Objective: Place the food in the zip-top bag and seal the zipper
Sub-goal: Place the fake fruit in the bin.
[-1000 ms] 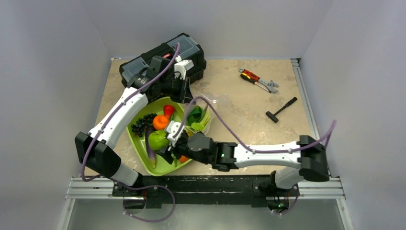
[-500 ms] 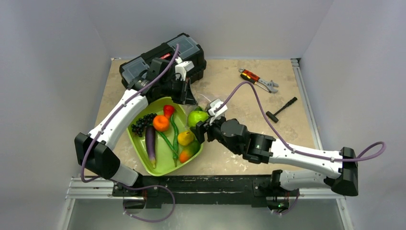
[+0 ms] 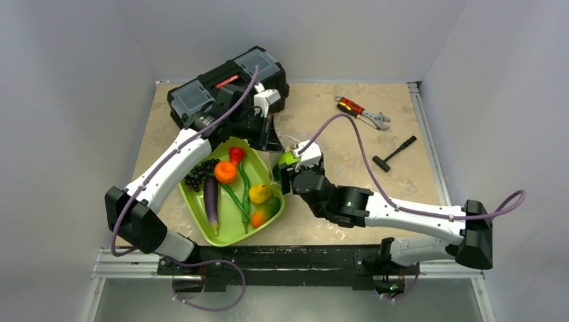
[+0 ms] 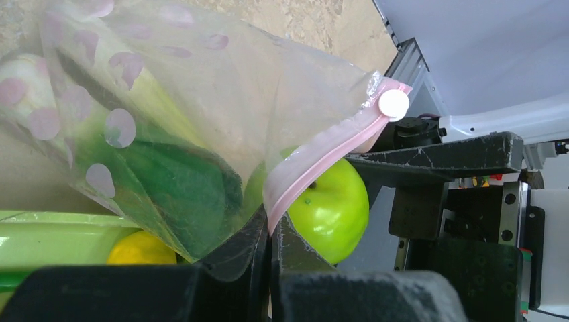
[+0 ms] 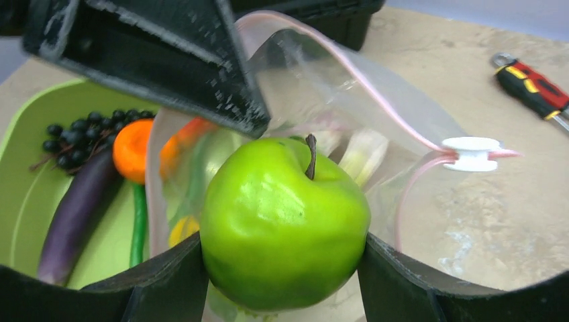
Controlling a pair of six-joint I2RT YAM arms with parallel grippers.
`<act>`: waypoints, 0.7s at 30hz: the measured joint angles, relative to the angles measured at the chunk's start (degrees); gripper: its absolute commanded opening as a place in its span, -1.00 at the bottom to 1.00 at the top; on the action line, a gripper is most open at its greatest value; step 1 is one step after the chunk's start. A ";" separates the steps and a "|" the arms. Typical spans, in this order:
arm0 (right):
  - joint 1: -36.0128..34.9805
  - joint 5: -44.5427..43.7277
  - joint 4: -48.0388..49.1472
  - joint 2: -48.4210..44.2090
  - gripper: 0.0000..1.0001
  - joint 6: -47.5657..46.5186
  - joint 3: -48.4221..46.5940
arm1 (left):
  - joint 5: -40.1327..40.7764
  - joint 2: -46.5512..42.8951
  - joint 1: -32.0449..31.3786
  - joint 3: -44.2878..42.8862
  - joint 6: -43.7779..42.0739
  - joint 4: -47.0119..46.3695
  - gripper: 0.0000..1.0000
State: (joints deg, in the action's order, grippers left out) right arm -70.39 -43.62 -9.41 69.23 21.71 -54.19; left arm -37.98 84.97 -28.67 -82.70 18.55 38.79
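Note:
My right gripper [image 5: 282, 268] grips a green apple [image 5: 285, 218], also seen from above [image 3: 287, 159], and holds it right at the open mouth of the clear zip-top bag [image 5: 349, 114]. My left gripper [image 4: 272, 235] is shut on the bag's pink zipper strip [image 4: 322, 157] and holds the mouth up; a white slider [image 4: 394, 104] sits at the strip's end. Bok choy [image 4: 171, 181] and a pale vegetable lie inside the bag. A purple eggplant [image 3: 211, 201], grapes [image 3: 199, 172], an orange [image 3: 225, 172], green beans [image 3: 241, 184] and a yellow fruit [image 3: 260, 193] lie in the lime-green tray [image 3: 225, 231].
A black toolbox [image 3: 228, 80] stands at the back left, just behind the left gripper. A red-handled wrench [image 3: 362, 112] and a black hammer [image 3: 394, 153] lie at the back right. The tray sits next to the bag, on its left.
My right gripper lifted the green apple out of the tray and carried it right and back to the bag's mouth. The left gripper kept hold of the zipper strip, shifting slightly.

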 measured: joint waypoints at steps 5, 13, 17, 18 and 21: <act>0.02 -7.08 -2.27 0.24 -0.28 2.12 -0.63 | -0.63 -0.15 -0.31 0.11 0.42 -0.59 -1.00; 1.27 -11.10 -2.32 0.94 0.14 2.16 -1.03 | -1.36 -0.87 -0.31 0.11 0.46 -1.05 -1.00; 2.12 -11.41 -2.14 2.62 0.59 1.38 -2.29 | -2.14 -1.16 -0.31 0.11 0.57 -1.38 -1.00; 2.25 -11.43 -2.19 3.23 0.68 1.18 -2.89 | -2.32 -1.20 -0.31 0.11 0.59 -1.42 -1.00; 2.56 -11.43 -2.60 4.39 0.86 0.70 -4.35 | -2.54 -1.27 -0.31 0.11 0.90 -1.42 -1.00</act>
State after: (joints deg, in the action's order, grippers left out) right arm -67.83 -55.05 -12.01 73.63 22.41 -58.54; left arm -40.51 83.70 -28.97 -82.59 19.44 37.36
